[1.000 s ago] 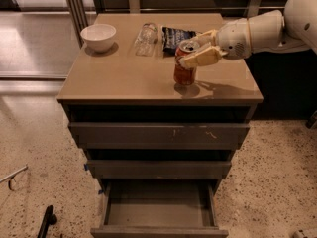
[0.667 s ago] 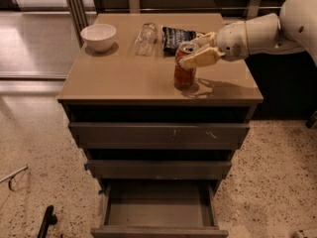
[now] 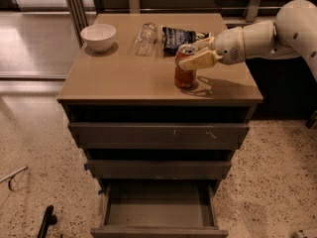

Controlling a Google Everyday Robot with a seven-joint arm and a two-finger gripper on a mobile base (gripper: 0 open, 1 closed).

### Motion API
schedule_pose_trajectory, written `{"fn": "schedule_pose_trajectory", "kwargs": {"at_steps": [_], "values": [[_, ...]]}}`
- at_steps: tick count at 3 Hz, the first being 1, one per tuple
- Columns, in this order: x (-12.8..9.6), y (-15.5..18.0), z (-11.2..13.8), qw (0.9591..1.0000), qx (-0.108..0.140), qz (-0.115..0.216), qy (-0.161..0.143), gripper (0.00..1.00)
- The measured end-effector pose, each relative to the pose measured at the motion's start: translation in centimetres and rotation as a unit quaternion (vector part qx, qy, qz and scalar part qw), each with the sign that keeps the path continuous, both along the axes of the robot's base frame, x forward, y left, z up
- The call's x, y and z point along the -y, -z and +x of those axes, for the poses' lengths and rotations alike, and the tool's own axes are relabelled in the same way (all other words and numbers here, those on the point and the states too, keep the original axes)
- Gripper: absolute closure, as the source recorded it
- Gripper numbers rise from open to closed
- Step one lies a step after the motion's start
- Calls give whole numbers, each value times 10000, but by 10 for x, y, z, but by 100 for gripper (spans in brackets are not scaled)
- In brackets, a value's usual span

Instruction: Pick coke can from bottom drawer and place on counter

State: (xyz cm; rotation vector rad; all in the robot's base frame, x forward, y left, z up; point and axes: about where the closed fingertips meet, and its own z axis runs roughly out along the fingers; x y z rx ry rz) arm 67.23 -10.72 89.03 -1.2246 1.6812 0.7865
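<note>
- Across the last second the gripper has lowered the can a little: the can [image 3: 184, 76] now stands upright on the counter [image 3: 124, 78], right of the middle, and the gripper [image 3: 190, 53] stays at its top.
- The gripper reaches in from the right and its 2 fingers [image 3: 198, 60] are closed around the can's upper part, 1 on the near side and 1 behind.
- The can's base appears to rest on the counter, with its shadow joined beneath it. So the carry looks finished, and this suggests the only step left is letting go.
- The bottom drawer [image 3: 158, 209] hangs open and holds nothing that can be seen.
- The can sits well in from the front edge and from the right edge, so it should stand safely once freed.
- Just behind it lies a dark snack bag [image 3: 174, 36], and further left a clear bottle [image 3: 145, 37] on its side. A white bowl [image 3: 98, 36] sits well apart at the far left corner.
- The freest way out is up or back to the right along the arm [image 3: 257, 36]; going backward risks brushing the bag.
</note>
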Motion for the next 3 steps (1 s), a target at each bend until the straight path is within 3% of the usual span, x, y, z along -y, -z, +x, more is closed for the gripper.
{"fn": "schedule_pose_trajectory", "kwargs": {"at_steps": [3], "values": [[0,0,0,10000,0,0,-1,34]]}}
